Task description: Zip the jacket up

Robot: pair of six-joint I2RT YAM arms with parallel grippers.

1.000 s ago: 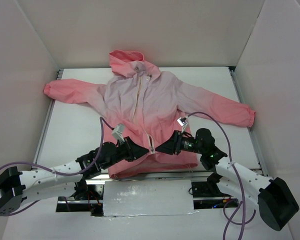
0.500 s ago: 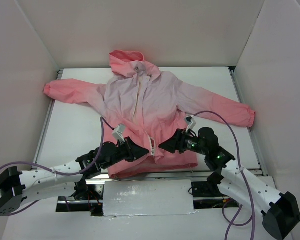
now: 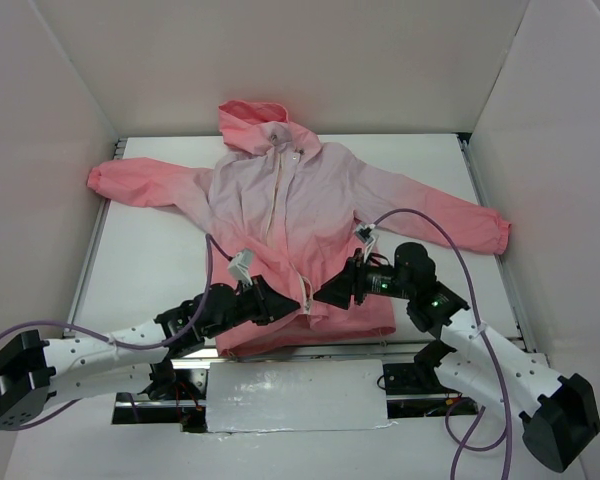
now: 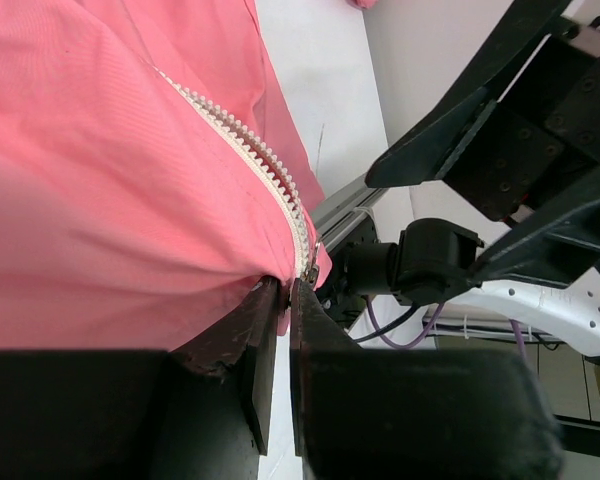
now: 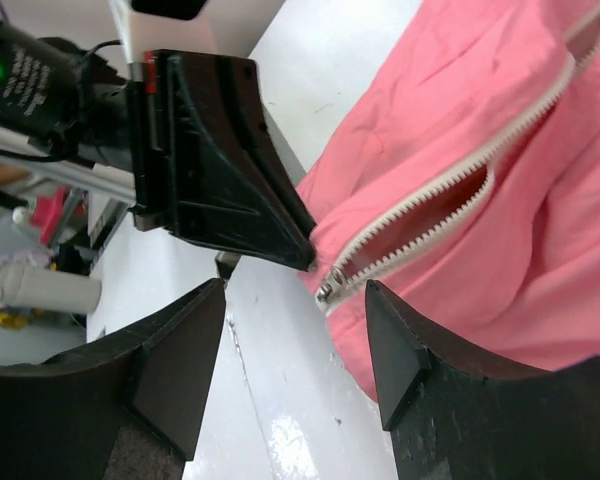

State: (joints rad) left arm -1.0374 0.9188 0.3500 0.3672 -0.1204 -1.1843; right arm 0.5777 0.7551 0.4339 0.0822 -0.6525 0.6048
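Left gripper (image 3: 296, 301): clamped on the coral hem of the jacket (image 3: 300, 205), at the foot of the zipper (image 4: 242, 150); right gripper (image 3: 322, 294): at 3 o'clock of it, jaws apart, slider (image 5: 326, 293) lying between them; jacket: spread front up, hood (image 3: 252, 118) at 12 o'clock, sleeves (image 3: 140, 185) out toward 9 and 3, on white table (image 3: 150, 265).

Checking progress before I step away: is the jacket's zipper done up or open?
Open. The slider sits at the hem of the jacket, and the zipper teeth gape apart above it.
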